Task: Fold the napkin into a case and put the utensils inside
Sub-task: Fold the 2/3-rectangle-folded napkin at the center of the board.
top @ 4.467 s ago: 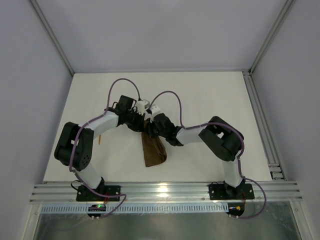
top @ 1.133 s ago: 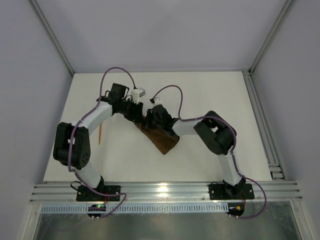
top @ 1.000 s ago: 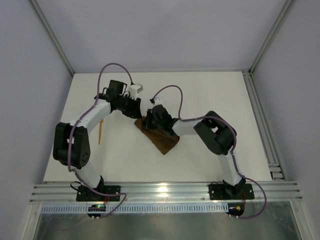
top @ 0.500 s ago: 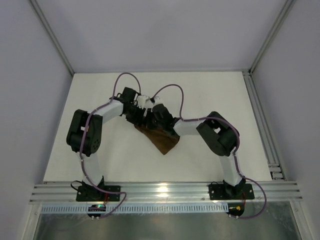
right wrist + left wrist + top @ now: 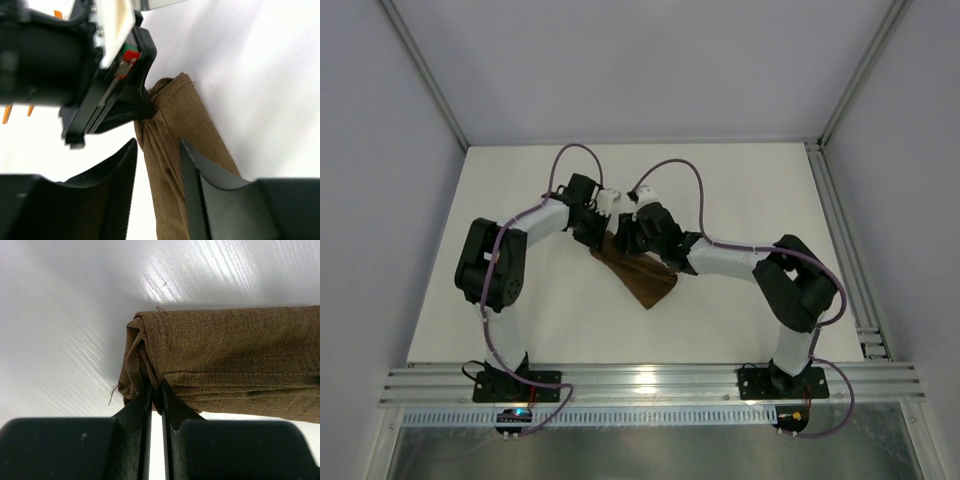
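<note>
One narrow dark brown case of folded cloth lies flat on the white bench, running slantwise from between the two claws toward the robot's bases. Its far end sits right at the claw tips; its near end lies well clear of both.

From the left wrist, the case stretches away to the right of the left claw, with layered edges stacked along the side nearest the claw and a bunched, rolled end just ahead of the tips. The left claw is pressed almost together, its two black fingers pinching a thin fold of cloth at that end corner.

From the right wrist, the case runs lengthwise up between the fingers of the right claw, which is partly open and straddles it; whether the fingers touch the cloth cannot be told. The left claw bites the top of the case just beyond the right claw's tips.

Seen from above, the left claw and right claw stand just beside each other over the case's far end.

Small orange tips of the utensils show past the left arm, off to the left of the right claw; which piece is which cannot be told.
</note>
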Robot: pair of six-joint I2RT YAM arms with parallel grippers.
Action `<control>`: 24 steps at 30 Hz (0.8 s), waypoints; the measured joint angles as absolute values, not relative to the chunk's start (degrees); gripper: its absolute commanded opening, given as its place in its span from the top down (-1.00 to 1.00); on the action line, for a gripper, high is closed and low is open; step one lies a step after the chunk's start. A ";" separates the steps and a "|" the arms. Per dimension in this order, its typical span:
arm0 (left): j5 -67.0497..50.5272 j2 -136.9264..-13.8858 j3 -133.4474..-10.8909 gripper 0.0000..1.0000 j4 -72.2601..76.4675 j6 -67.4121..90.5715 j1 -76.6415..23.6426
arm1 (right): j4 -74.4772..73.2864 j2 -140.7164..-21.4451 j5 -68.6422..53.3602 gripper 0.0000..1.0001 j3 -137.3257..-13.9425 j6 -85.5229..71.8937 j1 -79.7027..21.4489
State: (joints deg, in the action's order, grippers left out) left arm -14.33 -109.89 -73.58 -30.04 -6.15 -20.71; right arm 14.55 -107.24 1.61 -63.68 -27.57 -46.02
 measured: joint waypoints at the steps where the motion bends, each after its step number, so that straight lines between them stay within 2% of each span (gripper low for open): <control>1: -14.31 -109.89 -73.58 0.85 -30.00 -6.15 -20.73 | 13.65 -105.47 1.98 -0.02 -62.96 -26.13 -46.02; 5: -14.31 -109.89 -73.58 0.88 -29.87 -6.15 -20.73 | 7.51 -95.46 4.40 -0.44 -57.74 -19.51 -46.02; 6: -14.31 -109.89 -73.58 0.89 -29.87 -6.15 -20.73 | 5.98 -93.76 4.67 -0.49 -56.75 -17.91 -46.02; 15: -14.28 -109.89 -73.58 0.98 -29.85 -6.17 -20.75 | -5.54 -93.80 2.15 -0.47 -54.35 -7.35 -46.02; 18: -14.28 -109.89 -73.58 1.00 -29.85 -6.15 -20.75 | -6.15 -94.02 0.49 -0.17 -53.49 -5.87 -46.04; 19: -14.31 -109.89 -73.58 1.00 -29.85 -6.15 -20.75 | -6.17 -94.06 0.45 0.18 -53.32 -5.63 -46.09; 21: -14.31 -109.89 -73.58 1.00 -29.85 -6.15 -20.75 | -6.48 -94.26 1.02 0.50 -53.25 -5.32 -46.22; 22: -14.31 -109.89 -73.58 1.00 -29.85 -6.13 -20.75 | -6.55 -94.28 1.50 0.74 -53.25 -5.39 -46.35; 24: -14.31 -109.89 -73.58 1.00 -29.85 -6.11 -20.75 | -6.48 -94.28 2.92 0.87 -53.25 -5.52 -46.85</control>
State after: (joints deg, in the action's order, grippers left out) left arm -14.31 -109.89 -73.58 -29.85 -6.11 -20.75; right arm -6.48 -94.28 2.92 -53.25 -5.52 -46.85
